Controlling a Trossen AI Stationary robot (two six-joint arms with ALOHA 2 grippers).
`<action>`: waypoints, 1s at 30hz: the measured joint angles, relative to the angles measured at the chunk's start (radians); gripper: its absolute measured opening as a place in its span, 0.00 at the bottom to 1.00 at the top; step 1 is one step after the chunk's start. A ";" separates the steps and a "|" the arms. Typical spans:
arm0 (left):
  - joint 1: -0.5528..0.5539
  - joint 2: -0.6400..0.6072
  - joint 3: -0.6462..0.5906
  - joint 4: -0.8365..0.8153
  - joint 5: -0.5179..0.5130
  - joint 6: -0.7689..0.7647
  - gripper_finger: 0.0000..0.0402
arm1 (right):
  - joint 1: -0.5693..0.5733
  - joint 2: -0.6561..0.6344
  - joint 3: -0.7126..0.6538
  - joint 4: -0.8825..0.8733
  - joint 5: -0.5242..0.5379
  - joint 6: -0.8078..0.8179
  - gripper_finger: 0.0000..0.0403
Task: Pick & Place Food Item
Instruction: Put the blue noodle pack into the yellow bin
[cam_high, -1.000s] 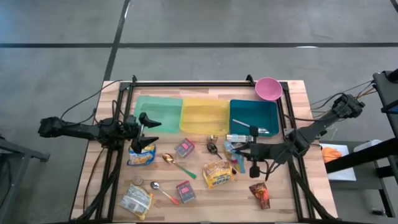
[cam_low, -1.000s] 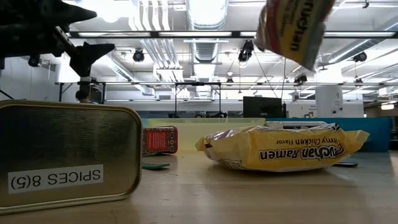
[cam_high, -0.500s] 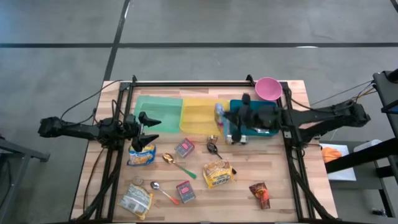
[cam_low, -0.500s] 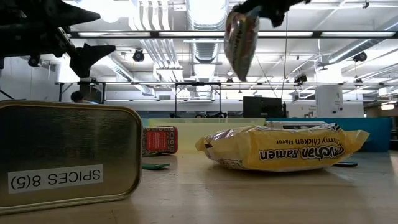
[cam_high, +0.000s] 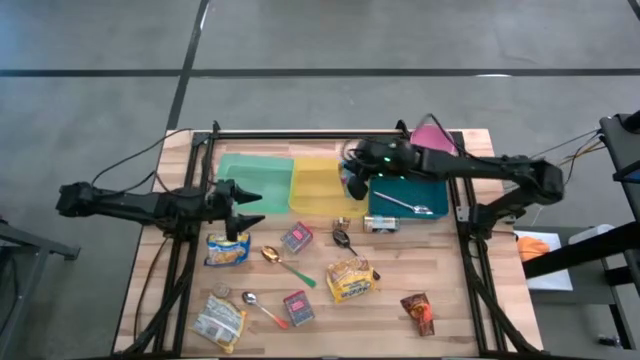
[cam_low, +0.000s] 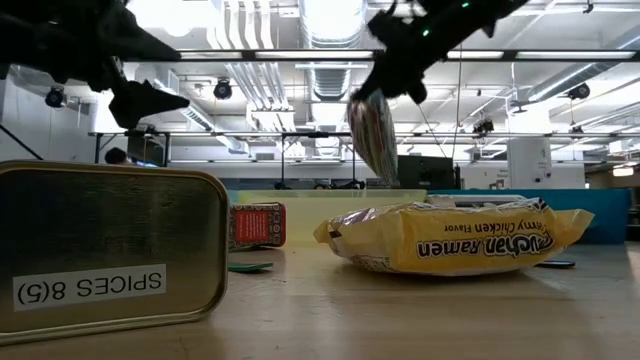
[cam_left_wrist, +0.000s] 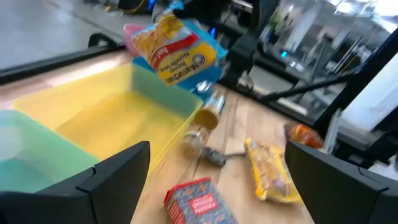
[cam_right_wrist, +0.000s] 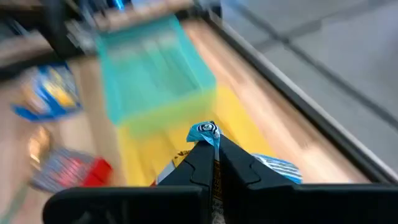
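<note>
Ramen packet (cam_left_wrist: 176, 48) is hanging from the right gripper (cam_high: 356, 182), pinched shut on its top edge so it dangles over the yellow bin (cam_high: 322, 187), likely for dropping. Left gripper (cam_high: 243, 208) is waiting wide open, empty, beside the green bin (cam_high: 252, 172). Left wrist view is catching the packet's label; the high view is hiding it.

In the low view a tin (cam_low: 110, 250) bears an upside-down label "SPICES 8(5)" and a yellow packet (cam_low: 455, 238), also upside-down, reads "Ramen" and "Chicken Flavor"; nothing else reads clearly.
</note>
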 joint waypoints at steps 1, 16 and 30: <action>0.000 0.015 0.000 -0.005 0.000 0.000 0.95 | -0.005 0.033 0.034 -0.042 0.001 0.000 0.02; 0.000 0.088 0.017 0.005 -0.004 0.019 0.95 | -0.056 0.415 0.419 -0.472 0.003 -0.055 0.02; 0.000 0.087 0.016 0.004 -0.003 0.020 0.95 | -0.059 0.586 0.472 -0.489 -0.025 -0.111 0.02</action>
